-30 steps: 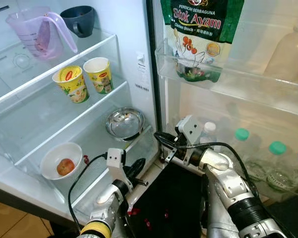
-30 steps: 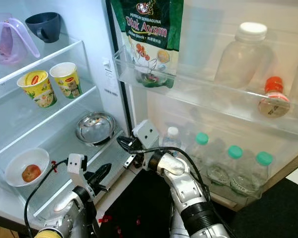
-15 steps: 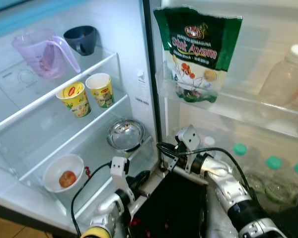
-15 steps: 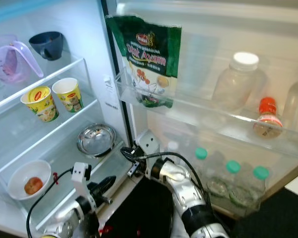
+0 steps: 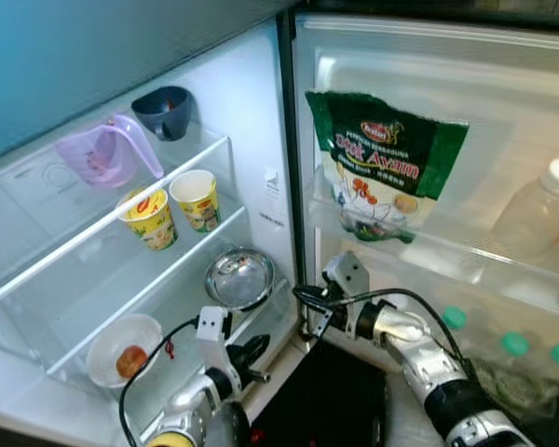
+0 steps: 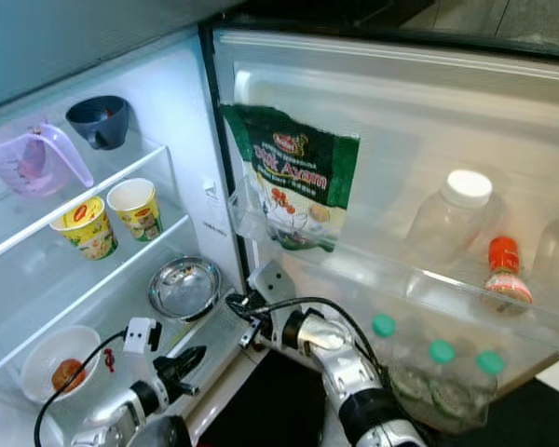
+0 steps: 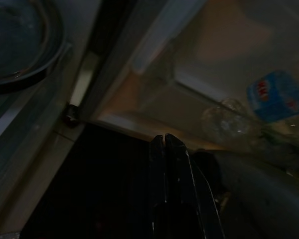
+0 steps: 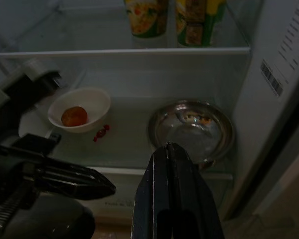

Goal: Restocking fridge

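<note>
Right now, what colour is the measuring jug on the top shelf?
The measuring jug is translucent pale purple, clearest in the right eye view.

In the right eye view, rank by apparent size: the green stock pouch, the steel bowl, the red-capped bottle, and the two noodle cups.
Largest to smallest:
1. green stock pouch
2. steel bowl
3. two noodle cups, which look alike, so no ranking between them
4. red-capped bottle, though the door shelf rail hides its base
</note>
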Motion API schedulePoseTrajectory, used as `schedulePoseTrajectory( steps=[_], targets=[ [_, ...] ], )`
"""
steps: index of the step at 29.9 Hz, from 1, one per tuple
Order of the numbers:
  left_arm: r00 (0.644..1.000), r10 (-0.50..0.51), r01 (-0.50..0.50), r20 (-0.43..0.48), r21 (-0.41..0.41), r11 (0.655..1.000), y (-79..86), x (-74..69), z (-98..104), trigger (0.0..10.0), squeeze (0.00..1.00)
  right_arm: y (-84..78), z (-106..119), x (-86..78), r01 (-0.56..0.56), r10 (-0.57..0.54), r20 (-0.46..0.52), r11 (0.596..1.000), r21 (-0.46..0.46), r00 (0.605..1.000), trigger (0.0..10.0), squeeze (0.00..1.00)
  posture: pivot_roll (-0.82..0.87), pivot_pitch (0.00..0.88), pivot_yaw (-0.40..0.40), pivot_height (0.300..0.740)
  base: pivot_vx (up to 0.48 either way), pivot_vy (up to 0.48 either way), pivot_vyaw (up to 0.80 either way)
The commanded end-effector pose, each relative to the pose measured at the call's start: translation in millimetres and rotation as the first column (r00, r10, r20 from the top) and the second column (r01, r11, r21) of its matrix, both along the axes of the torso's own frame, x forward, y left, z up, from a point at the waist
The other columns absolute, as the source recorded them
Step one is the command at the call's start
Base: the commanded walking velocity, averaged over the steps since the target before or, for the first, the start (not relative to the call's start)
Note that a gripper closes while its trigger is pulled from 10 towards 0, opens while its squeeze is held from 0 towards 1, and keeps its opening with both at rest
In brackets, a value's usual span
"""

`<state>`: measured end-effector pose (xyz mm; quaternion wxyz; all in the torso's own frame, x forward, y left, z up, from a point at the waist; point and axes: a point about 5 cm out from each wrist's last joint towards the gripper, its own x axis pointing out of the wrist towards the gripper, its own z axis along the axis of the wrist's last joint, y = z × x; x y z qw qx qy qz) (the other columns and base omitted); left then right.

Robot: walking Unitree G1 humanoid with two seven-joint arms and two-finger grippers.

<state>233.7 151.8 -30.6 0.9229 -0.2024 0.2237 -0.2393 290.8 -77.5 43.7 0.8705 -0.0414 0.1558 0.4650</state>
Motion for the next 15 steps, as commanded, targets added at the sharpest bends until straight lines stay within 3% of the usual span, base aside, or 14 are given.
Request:
schedulePoseTrajectory(
  steps=[1,5,9,13,15],
  targets=[
    [0.999,-0.016,0.016,-0.037,0.009,1.000,3.9,-8.2,-6.4,10.0,0.00,2.6,-4.5,-3.8,-0.021,0.021,-0.011,1.000,-0.002,1.000,10.0,0.00,-0.05,0.016,0.050,0.627,0.000,0.000,0.00],
    [0.999,-0.038,0.038,-0.037,-0.005,0.999,2.1,-10.2,-7.1,10.0,0.00,7.6,-7.3,-15.7,-0.125,0.127,-0.054,0.991,0.039,0.990,10.0,0.00,-0.05,0.016,0.050,0.627,0.000,0.000,0.00],
    [0.997,-0.066,0.065,-0.034,-0.020,0.998,1.0,-10.8,-6.7,10.0,0.00,11.1,-2.1,-33.3,-0.311,0.321,-0.089,0.944,0.108,0.943,10.0,0.00,-0.04,0.013,0.047,0.627,0.000,0.000,0.00],
    [0.996,-0.083,0.082,-0.037,-0.022,0.996,0.8,-11.6,-7.0,10.0,0.00,14.2,-7.1,-37.6,-0.351,0.356,-0.094,0.934,0.066,0.930,10.0,0.00,-0.04,0.013,0.047,0.627,0.000,0.000,0.00],
    [0.995,-0.096,0.095,-0.042,-0.026,0.995,0.1,-12.7,-7.6,10.0,0.00,17.3,-19.5,-38.1,-0.325,0.323,-0.149,0.946,0.015,0.934,10.0,0.00,-0.05,0.012,0.046,0.627,0.000,0.000,0.00]
  ],
)
